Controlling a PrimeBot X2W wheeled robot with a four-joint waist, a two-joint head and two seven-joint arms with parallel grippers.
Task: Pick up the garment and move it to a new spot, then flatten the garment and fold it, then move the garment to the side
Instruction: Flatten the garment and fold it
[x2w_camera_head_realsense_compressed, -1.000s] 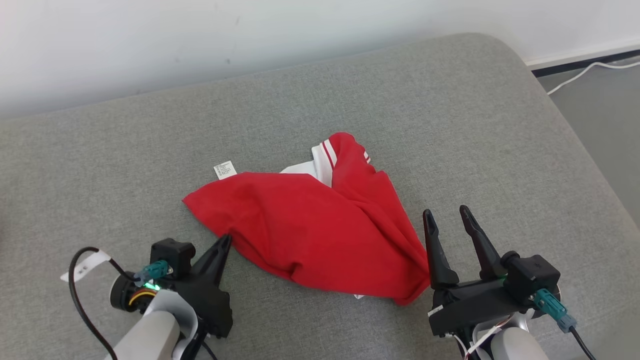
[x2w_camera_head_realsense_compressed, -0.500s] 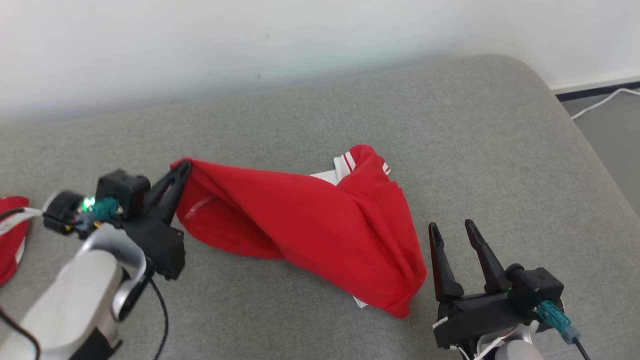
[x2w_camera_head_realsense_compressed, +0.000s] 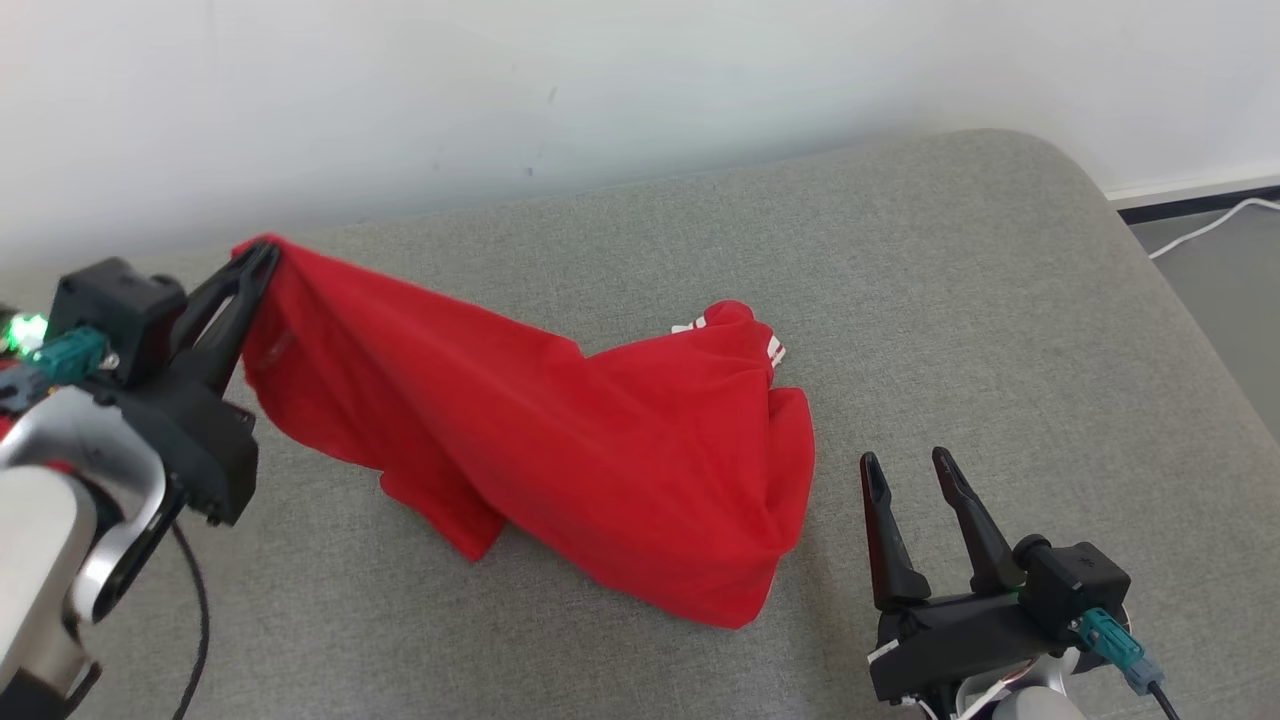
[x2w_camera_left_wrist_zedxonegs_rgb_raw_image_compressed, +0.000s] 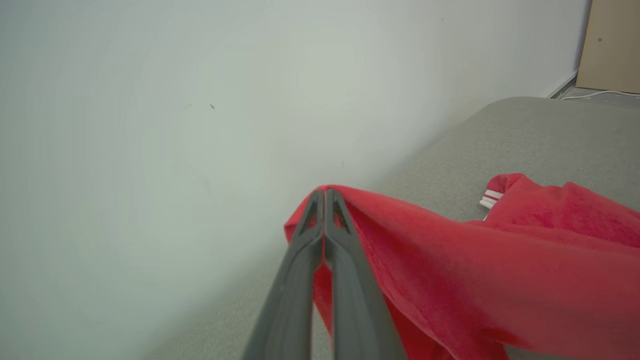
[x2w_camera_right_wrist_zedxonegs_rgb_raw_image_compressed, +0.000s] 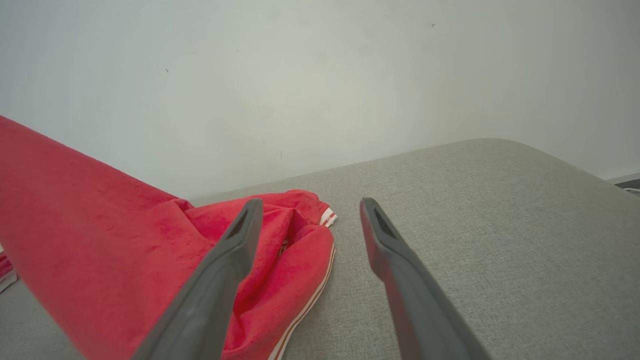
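The garment (x2w_camera_head_realsense_compressed: 560, 440) is red with white striped trim. One corner of it is lifted high at the left while the rest slopes down to a heap on the grey cushion (x2w_camera_head_realsense_compressed: 950, 300). My left gripper (x2w_camera_head_realsense_compressed: 262, 258) is shut on that raised corner; in the left wrist view its fingers (x2w_camera_left_wrist_zedxonegs_rgb_raw_image_compressed: 325, 196) pinch the red garment (x2w_camera_left_wrist_zedxonegs_rgb_raw_image_compressed: 475, 250) edge. My right gripper (x2w_camera_head_realsense_compressed: 908, 466) stands open at the lower right, a little to the right of the heap, holding nothing. In the right wrist view the garment (x2w_camera_right_wrist_zedxonegs_rgb_raw_image_compressed: 100, 240) lies left of the open right gripper (x2w_camera_right_wrist_zedxonegs_rgb_raw_image_compressed: 310, 205).
A white wall (x2w_camera_head_realsense_compressed: 500, 80) rises just behind the cushion. The cushion's rounded right end drops to a grey floor with a white cable (x2w_camera_head_realsense_compressed: 1200, 225) and a dark baseboard. Bare cushion stretches behind and to the right of the garment.
My left gripper has risen up and to the left, pulling the garment's corner off the cushion and stretching the cloth. The right gripper has stayed open in place. The head view has shifted.
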